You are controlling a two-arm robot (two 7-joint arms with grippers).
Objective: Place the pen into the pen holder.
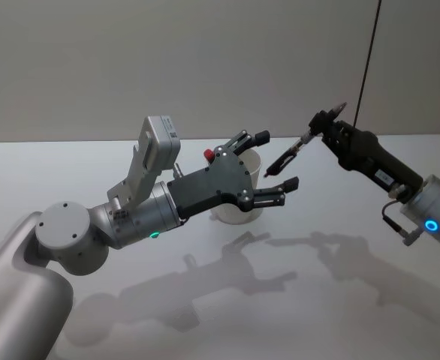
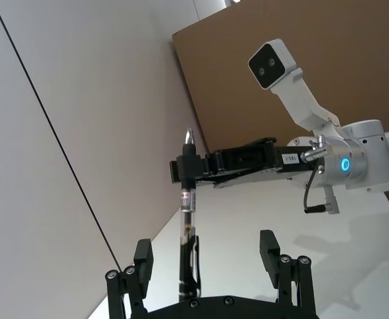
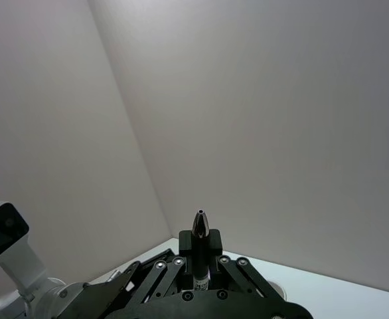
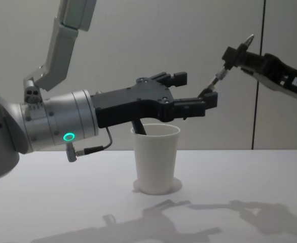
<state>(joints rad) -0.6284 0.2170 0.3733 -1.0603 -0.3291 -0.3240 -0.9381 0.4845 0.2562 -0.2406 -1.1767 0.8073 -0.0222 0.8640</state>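
Observation:
The pen (image 1: 293, 152) is a slim dark one, held slanted in the air with my right gripper (image 1: 321, 126) shut on its upper part. Its lower end reaches between the fingers of my left gripper (image 1: 276, 160), which stands open and apart from it, just above the pen holder (image 1: 246, 214), a white paper cup. From the left wrist view the pen (image 2: 188, 226) runs from the right gripper (image 2: 189, 169) toward my left gripper (image 2: 206, 251). From the side, the pen (image 4: 217, 78) hangs up and to the right of the pen holder (image 4: 156, 159).
A dark stick-like item (image 4: 138, 126) leans inside the cup, and a red end (image 1: 208, 154) shows near its rim. The white table (image 1: 340, 300) is bare around the cup. A grey wall stands behind.

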